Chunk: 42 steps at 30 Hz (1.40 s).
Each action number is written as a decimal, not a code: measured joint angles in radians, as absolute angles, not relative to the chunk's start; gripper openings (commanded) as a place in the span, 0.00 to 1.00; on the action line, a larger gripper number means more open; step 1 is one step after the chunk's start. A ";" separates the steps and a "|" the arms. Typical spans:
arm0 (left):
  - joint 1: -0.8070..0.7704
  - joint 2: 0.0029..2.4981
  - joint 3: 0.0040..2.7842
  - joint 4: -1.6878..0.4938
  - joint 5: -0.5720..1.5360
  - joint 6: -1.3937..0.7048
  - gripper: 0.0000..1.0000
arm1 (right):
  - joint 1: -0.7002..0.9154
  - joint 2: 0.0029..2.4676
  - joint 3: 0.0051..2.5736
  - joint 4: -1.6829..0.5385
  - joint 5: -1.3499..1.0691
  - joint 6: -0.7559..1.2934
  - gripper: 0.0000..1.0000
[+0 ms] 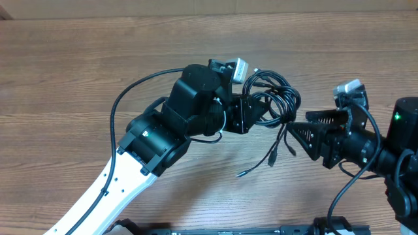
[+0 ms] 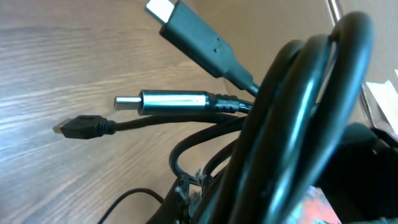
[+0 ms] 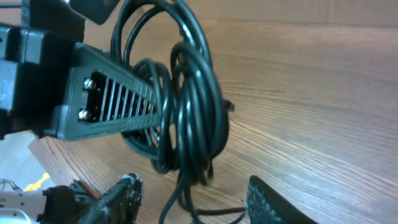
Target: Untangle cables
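The cables (image 1: 274,98) are a bunch of thin black loops held up off the wooden table, with loose plug ends trailing below (image 1: 271,156). My left gripper (image 1: 261,112) is shut on the bunch from the left. In the left wrist view the loops (image 2: 298,112) fill the right side, and a flat plug (image 2: 199,37), a silver barrel plug (image 2: 174,101) and a small plug (image 2: 81,126) stick out to the left. My right gripper (image 1: 297,127) sits just right of the bunch. In the right wrist view its fingers (image 3: 121,196) stand apart with hanging cords (image 3: 186,186) between them, not pinched.
The wooden table (image 1: 78,59) stretches to the left and back. My left arm's white link (image 1: 111,189) crosses the front left, with its own thicker black cable (image 1: 130,91) arching beside it. A dark rail (image 1: 228,228) runs along the front edge.
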<state>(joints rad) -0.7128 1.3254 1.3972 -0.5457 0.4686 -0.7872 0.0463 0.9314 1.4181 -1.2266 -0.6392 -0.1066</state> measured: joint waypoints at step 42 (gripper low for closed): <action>-0.645 1.325 1.397 -0.596 0.315 -0.776 0.04 | 0.041 0.934 1.418 -1.451 -0.717 -0.315 0.53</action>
